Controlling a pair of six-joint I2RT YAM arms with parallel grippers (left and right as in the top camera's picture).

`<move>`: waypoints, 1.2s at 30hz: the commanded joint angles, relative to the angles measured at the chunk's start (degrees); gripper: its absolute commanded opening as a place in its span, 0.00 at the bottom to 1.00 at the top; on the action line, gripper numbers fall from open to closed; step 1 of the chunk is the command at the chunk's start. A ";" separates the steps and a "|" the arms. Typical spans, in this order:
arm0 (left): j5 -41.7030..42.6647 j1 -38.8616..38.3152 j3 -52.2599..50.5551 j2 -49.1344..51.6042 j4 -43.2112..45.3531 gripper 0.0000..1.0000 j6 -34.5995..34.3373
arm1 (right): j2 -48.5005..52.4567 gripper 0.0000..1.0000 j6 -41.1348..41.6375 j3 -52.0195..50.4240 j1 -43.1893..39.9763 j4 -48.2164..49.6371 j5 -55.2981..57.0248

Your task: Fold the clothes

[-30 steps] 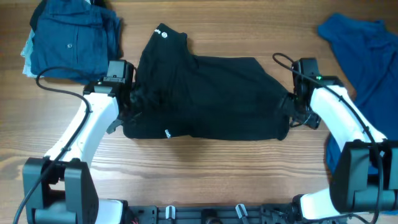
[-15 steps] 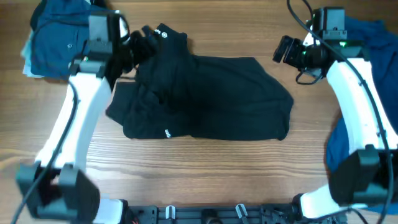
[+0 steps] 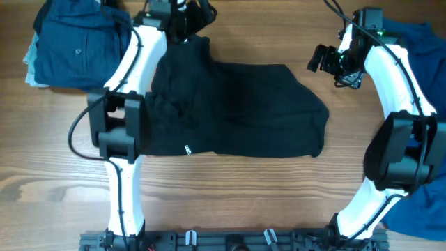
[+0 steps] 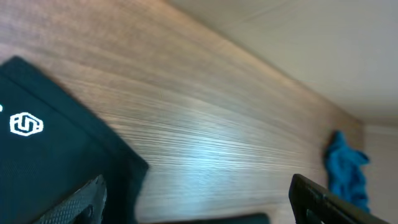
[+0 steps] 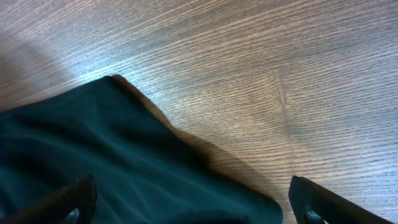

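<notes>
Both jaws gape wide and empty, so I'd plant left gripper (image 3: 187, 15) and right gripper (image 3: 319, 59) on the black garment (image 3: 237, 104) far corners before pinching.

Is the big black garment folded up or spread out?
Mostly spread: the black garment lies wide and flat across the table, not a compact stack.

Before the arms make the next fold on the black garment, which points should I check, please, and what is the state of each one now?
1. Left tool open, holding nothing: ok.
2. Right tool open, holding nothing: ok.
3. Corner of black garment below right tool: ok.
4. Black garment smooth: not ok, its left part is wrinkled.
5. Blue cloth apart from black garment: ok.
6. Navy pile apart from black garment: cannot tell, the left arm covers the gap.
</notes>
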 commanded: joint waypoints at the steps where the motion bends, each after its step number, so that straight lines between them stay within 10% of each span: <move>1: -3.69 -0.37 1.40 3.41 0.07 0.92 0.68 | 0.72 0.99 -1.14 0.83 0.20 0.02 -1.16; 26: -20.68 -4.98 1.38 8.11 -5.38 0.83 5.05 | 0.72 1.00 -0.70 0.83 0.20 -1.27 -1.16; 36: -23.52 -4.98 1.40 7.87 -5.88 0.14 5.95 | 0.72 0.99 0.39 0.83 0.20 -0.61 -1.16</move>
